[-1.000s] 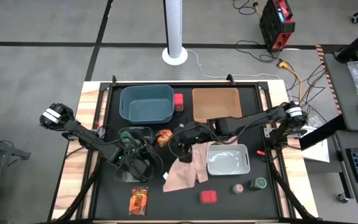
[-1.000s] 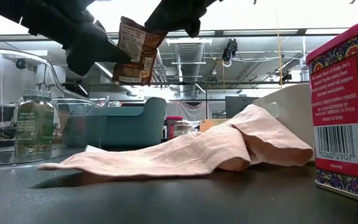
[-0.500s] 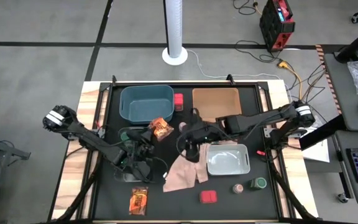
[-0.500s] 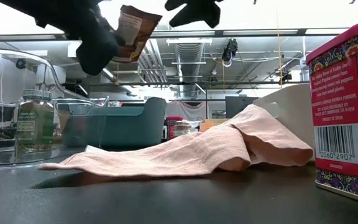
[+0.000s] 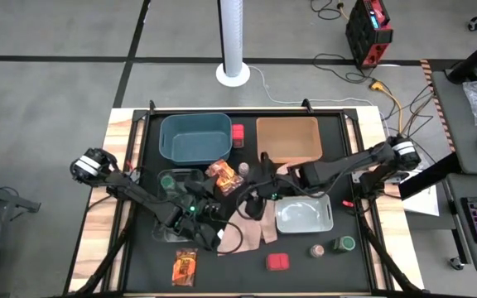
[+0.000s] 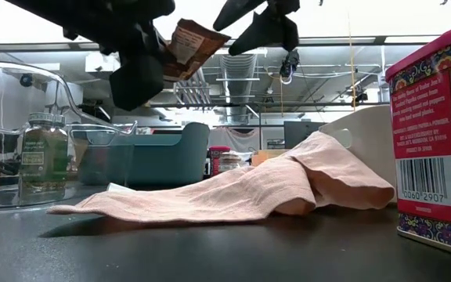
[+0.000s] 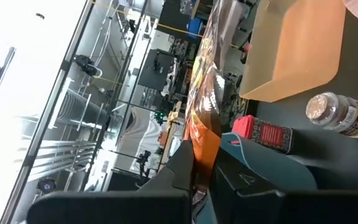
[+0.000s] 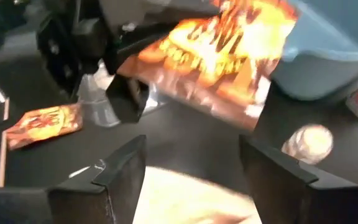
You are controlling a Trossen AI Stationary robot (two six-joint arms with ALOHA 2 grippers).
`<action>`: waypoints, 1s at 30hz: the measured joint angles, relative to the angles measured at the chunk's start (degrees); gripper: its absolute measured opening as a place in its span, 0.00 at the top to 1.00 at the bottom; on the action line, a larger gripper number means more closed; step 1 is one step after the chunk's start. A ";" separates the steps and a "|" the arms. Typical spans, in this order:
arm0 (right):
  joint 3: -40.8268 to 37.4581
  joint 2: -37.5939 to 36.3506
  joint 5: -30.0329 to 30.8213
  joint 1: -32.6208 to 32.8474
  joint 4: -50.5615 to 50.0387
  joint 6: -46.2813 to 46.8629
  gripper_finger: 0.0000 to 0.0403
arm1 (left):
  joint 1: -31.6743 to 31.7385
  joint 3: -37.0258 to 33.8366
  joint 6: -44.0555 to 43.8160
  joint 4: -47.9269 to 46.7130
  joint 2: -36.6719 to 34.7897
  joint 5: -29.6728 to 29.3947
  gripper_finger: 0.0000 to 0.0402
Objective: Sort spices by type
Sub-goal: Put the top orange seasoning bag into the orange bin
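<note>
An orange-red and brown spice packet (image 5: 219, 172) hangs in the air near the table's middle, with my left gripper (image 5: 208, 187) shut on it. My right gripper (image 5: 253, 197) stands open just to the packet's right, above the pink cloth (image 5: 247, 228); the packet (image 8: 222, 56) is beyond its fingertips. A second packet (image 5: 185, 266) lies flat near the front edge. A pink box (image 5: 277, 261), a pink-topped jar (image 5: 315, 250) and a green-lidded jar (image 5: 344, 244) stand at the front right. Another jar (image 6: 44, 153) stands in the clear bin. My left gripper pinches the packet's end (image 7: 199, 158) between its two fingers. The fingers lie about level and come from the table's left and near side. The packet (image 6: 194, 47) is lifted clear of the table and sticks out past the fingers, tilted, its free end higher.
A teal bin (image 5: 195, 136) and an orange bin (image 5: 288, 136) stand along the far edge, with a pink box (image 5: 238, 134) between them. A jar (image 5: 243, 170) stands near the packet. A grey bin (image 5: 303, 213) sits right of the cloth.
My right gripper has opened, let go of the packet and drawn back a little toward the table's right. My left gripper keeps hold of the packet and has rolled, so the packet has tipped from nearly upright to a flatter slant.
</note>
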 joint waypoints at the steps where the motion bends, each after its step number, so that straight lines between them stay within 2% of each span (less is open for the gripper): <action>1: -0.16 0.00 0.07 0.32 -0.25 1.16 0.39 | 0.00 0.00 -0.01 -0.19 0.00 0.00 0.99; 3: -0.19 -0.12 0.10 1.04 -0.30 0.53 0.39 | 0.00 0.00 -0.06 -0.26 -0.03 0.01 0.99; 5: -0.19 -0.40 0.55 2.03 -1.28 -6.74 0.38 | 0.00 0.00 -0.01 -0.30 -0.16 0.01 0.99; 8: -0.19 -0.48 8.18 4.72 -2.86 -16.07 0.39 | 0.00 0.00 -0.14 -0.30 -0.51 1.51 0.99; 13: -0.21 -0.37 23.67 9.61 -2.81 -30.90 0.44 | 0.11 0.00 -4.63 -0.48 -0.74 12.06 0.99; 15: -0.21 -0.37 26.92 10.93 -2.74 -35.13 0.44 | 0.34 0.00 -7.03 -0.43 -1.00 17.79 0.99; 19: -0.21 0.03 26.79 11.91 -2.47 -38.26 0.43 | 0.85 0.20 -10.72 -0.45 -1.34 26.00 0.99; 21: -0.21 0.11 24.25 11.94 -2.66 -38.49 0.42 | 1.02 0.39 -11.76 -0.32 -1.43 27.93 0.99; 24: -0.21 0.11 19.86 11.79 -2.42 -37.21 0.41 | 1.43 1.06 -13.77 -0.45 -1.52 28.12 0.98; 30: -0.21 0.11 19.53 11.69 -2.48 -35.65 0.39 | 1.82 2.73 -14.08 -0.45 -1.57 28.12 0.98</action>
